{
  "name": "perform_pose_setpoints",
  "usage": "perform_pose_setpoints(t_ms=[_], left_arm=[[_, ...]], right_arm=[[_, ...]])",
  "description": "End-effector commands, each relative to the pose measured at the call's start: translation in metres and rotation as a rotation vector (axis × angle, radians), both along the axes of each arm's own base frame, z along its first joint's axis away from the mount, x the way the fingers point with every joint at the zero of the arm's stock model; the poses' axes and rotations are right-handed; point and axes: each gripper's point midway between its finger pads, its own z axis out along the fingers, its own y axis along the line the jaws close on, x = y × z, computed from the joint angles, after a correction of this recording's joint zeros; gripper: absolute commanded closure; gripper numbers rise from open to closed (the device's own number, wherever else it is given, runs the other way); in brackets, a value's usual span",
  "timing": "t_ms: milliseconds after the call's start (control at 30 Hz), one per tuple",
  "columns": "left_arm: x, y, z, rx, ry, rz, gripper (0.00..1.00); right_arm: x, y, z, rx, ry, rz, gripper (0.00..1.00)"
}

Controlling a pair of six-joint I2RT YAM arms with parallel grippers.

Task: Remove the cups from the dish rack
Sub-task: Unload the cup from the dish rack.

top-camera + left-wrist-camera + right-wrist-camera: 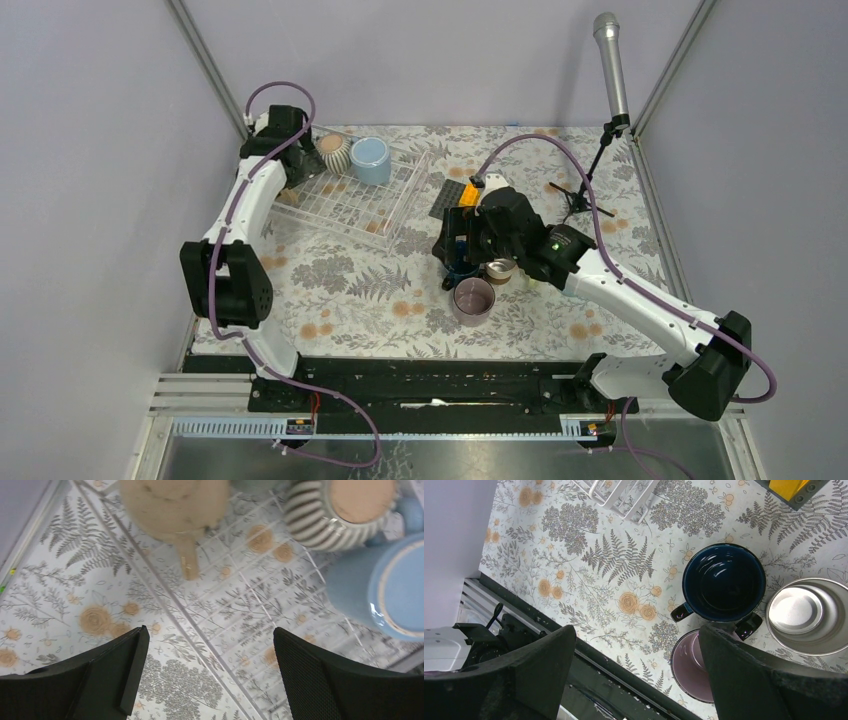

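Plainly, the left gripper (pixel 209 640) is released, its jaws wide and empty, hovering over the clear wire-barred dish rack (pixel 235 600) at the table's far left. A ribbed grey-white mug (pixel 320 515) and a light blue ceramic mug (pixel 380 585) sit in that rack, with a blurred tan mug (pixel 172 500) at its edge. The right gripper (pixel 636 635) is likewise spread and holds nothing, above the floral tablecloth (pixel 614 565). A navy enamel mug (pixel 724 582), a steel mug (pixel 804 612) and a mauve mug (pixel 691 667) stand clustered on the cloth outside the rack, near a yellow block (pixel 791 485) on a dark studded plate (pixel 447 197).
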Motion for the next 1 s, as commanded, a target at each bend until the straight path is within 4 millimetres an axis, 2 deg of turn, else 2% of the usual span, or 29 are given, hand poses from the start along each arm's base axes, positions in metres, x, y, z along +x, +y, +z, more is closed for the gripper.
perform_pose_setpoints(t_ms=[0, 133, 233, 333, 433, 567, 967], left_arm=[[0.006, 0.023, 0.01, 0.034, -0.067, 0.109, 0.01], [0.018, 0.033, -0.004, 0.034, -0.033, 0.145, 0.04], [0.027, 0.041, -0.012, 0.041, -0.017, 0.17, 0.11], [0.034, 0.044, -0.02, 0.032, -0.004, 0.177, 0.23], [0.041, 0.056, -0.029, 0.04, 0.016, 0.194, 0.32], [0.047, 0.063, -0.043, 0.056, 0.056, 0.196, 0.38], [0.049, 0.067, -0.081, 0.053, 0.13, 0.194, 0.42]], right_arm=[[0.003, 0.006, 0.013, 0.029, -0.052, 0.042, 0.0], [0.001, 0.006, 0.013, 0.041, -0.058, 0.048, 0.0], [0.0, 0.004, 0.013, 0.044, -0.064, 0.048, 0.0], [-0.003, 0.002, 0.013, 0.045, -0.067, 0.051, 0.0], [-0.005, -0.001, 0.013, 0.048, -0.073, 0.051, 0.0], [-0.005, -0.002, 0.013, 0.048, -0.076, 0.05, 0.0], [-0.004, -0.001, 0.007, 0.043, -0.068, 0.05, 0.0]])
